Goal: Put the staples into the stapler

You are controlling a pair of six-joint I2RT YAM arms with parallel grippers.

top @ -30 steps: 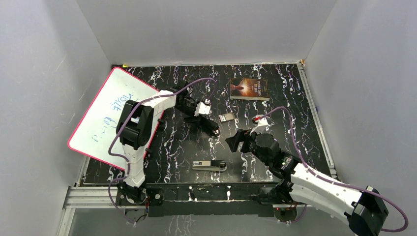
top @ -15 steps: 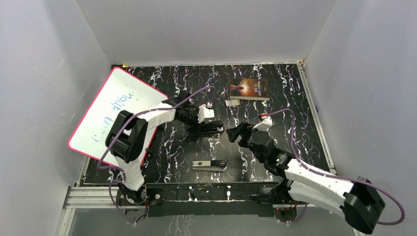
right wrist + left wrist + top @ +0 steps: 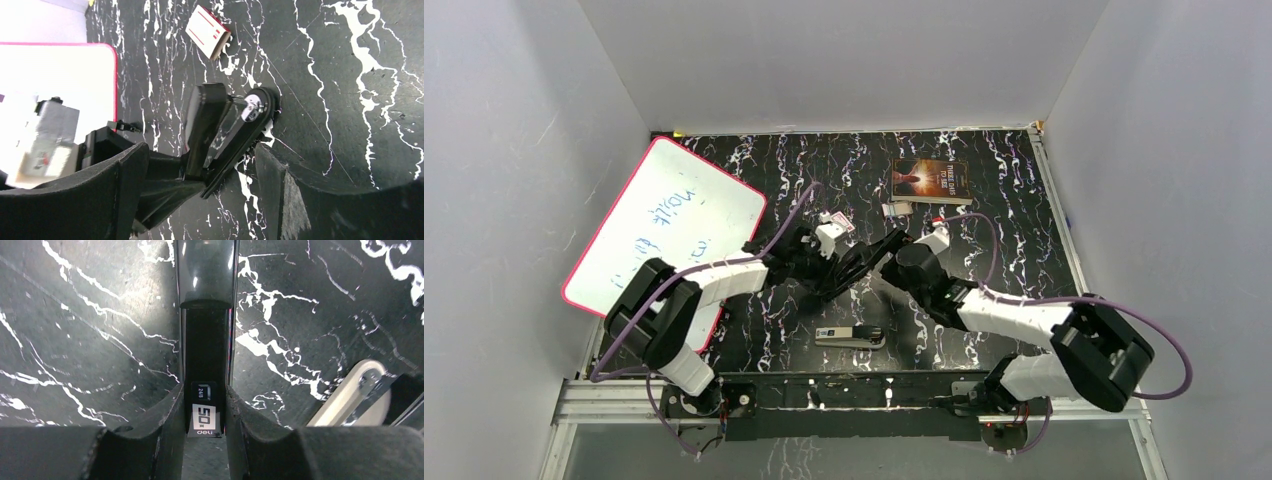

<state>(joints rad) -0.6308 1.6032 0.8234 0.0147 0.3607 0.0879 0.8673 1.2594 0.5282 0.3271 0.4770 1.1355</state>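
Left gripper: the left gripper is clenched on the labelled end of a glossy black stapler. One black finger presses on each side, right by a white label reading "50" and "deli".
Right gripper: the right gripper is released, with its black fingers spread wide. The far end of the black stapler, which has a shiny metal part, sits in the gap ahead of them, and no contact shows.
Black stapler: in the top view it is mid-table, with the left gripper on one end and the right gripper facing the other. Whether it rests on the table cannot be told.
Staples: any loose strips are too small to make out in these views.
Box: a small white cardboard box with red stripes lies beyond the held stapler, close to the left gripper.
Second stapler: a grey-and-black second stapler lies flat near the table's front edge, well apart from both grippers.
Book: a dark-covered paperback book lies flat toward the far side.
Whiteboard: a pink-rimmed whiteboard with blue handwriting sits at the table's left side.
Table: a black marble-patterned table with white veins.
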